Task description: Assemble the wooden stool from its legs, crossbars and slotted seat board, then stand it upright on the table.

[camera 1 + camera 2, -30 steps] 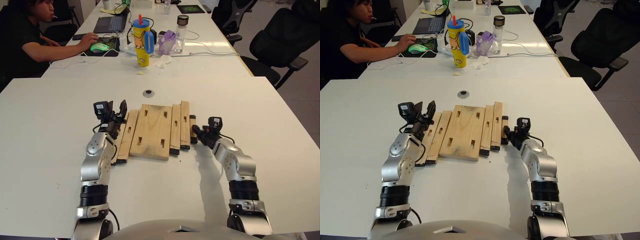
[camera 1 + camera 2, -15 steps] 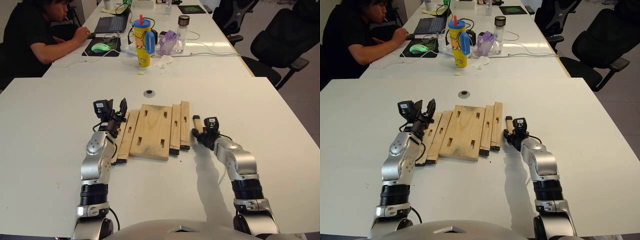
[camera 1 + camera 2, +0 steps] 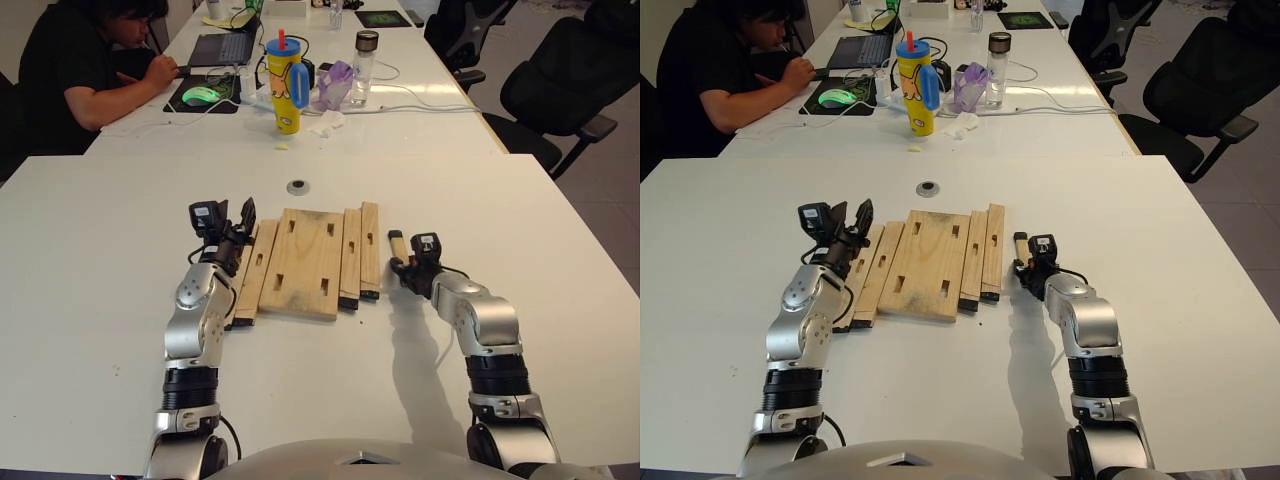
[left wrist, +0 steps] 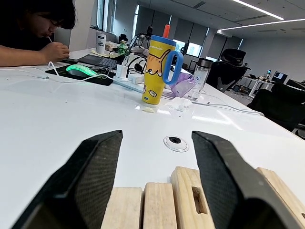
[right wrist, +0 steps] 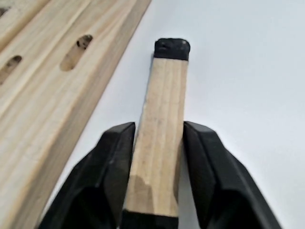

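- The right hand [image 5: 159,128] was clamped on a short wooden crossbar [image 3: 396,241] with black-capped ends. The crossbar sat just to the right of the row of stool parts, and whether it rested on the white surface [image 3: 100,250] or hung just above it could not be told.
- The left hand [image 4: 156,143] hovered with its fingers apart over the far ends of the narrow boards [image 3: 255,272] at the row's left, gripping nothing.
- The slotted seat board [image 3: 305,262] lay flat in the middle of the row. More slotted boards [image 3: 361,250] lay close along its right edge, and no pieces were joined.
- Assembly appeared to be at its opening step, taking up the first crossbar.
- The next move would likely call for lifting the crossbar clear and lining its end up with a slot in a leg. The free hand would need to steady that leg, since a loose board could slide on the smooth surface.
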